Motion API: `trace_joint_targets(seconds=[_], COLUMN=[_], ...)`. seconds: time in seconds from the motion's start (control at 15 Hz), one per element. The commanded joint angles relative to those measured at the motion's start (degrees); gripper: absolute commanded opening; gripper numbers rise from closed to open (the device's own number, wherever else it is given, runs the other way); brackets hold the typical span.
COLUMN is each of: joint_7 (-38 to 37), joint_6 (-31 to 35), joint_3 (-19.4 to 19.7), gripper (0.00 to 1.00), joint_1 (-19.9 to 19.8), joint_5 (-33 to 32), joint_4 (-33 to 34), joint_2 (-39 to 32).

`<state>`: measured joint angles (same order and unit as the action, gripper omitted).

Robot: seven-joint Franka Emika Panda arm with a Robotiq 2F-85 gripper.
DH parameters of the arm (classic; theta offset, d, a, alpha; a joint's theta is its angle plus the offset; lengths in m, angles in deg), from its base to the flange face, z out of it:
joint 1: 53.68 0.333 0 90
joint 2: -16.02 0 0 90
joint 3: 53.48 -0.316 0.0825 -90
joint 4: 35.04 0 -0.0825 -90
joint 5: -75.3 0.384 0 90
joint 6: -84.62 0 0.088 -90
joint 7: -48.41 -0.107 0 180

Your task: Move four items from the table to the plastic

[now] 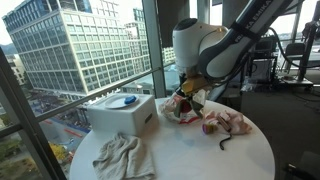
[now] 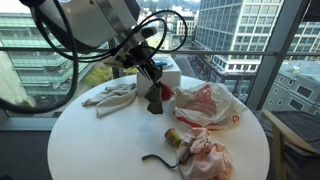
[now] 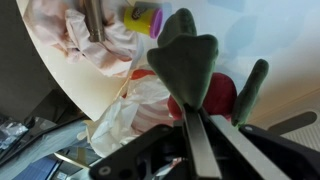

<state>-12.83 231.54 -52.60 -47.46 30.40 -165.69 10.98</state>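
A: Round white table (image 2: 90, 140) by tall windows, city blocks (image 1: 70, 45) outside. What's the gripper (image 2: 153, 84) got?

B: Jaws clenched on a plush toy (image 2: 155, 100), red body w/ green leaves. In the wrist view they pinch the green top and the red part shows beyond it.

A: Where's the toy vs. the plastic?

B: Just beside the white plastic bag (image 2: 205, 103) w/ red print, on the towel side, outside the bag. Can't tell if the toy's base touches the tabletop.

A: Arm?

B: Comes in from the room side, reaching down over the table's middle. Black cables loop around it in an exterior view.

A: Other stuff on the table?

B: Crumpled whitish towel (image 2: 115, 97) near the edge, apart from the bag. White box (image 1: 120, 117) w/ a small blue object (image 1: 123, 101) on top, at the window side. Small yellow-and-purple item (image 2: 172, 135) lies between the white bag and a pinkish crumpled bag (image 2: 208, 152), close to the latter. Black cord-like thing (image 2: 155, 158) touches that pinkish heap.

A: What's the yellow item exactly?

B: A Play-Doh tub. Wrist view shows a yellow body w/ a purple end.
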Motion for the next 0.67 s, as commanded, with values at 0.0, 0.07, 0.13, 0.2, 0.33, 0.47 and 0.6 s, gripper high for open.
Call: trace_joint_targets(seconds=[0.0, 0.07, 0.13, 0.2, 0.33, 0.47, 0.6], joint_7=[-7.74, -9.02, -10.3, -11.06, -12.06, -12.46, -12.71], joint_6=[-2.44, -3.29, -4.0, -4.68, -5.78, -6.44, -6.49], joint_3=[0.59, 1.01, 1.36, 1.75, 2.72, 3.74, 4.79], gripper=[0.05, 0.05, 0.05, 0.05, 0.05, 0.05, 0.05], joint_1=[0.52, 0.6, 0.63, 0.5, 0.2, -0.46, -0.95], joint_5=[-10.61, -12.51, -14.11, -15.1, -16.59, -16.21, -15.63], joint_4=[11.39, 14.19, 16.68, 19.05, 22.9, 25.45, 26.62], joint_2=[-7.67, -9.68, -11.51, -13.49, -17.56, -21.36, -24.54])
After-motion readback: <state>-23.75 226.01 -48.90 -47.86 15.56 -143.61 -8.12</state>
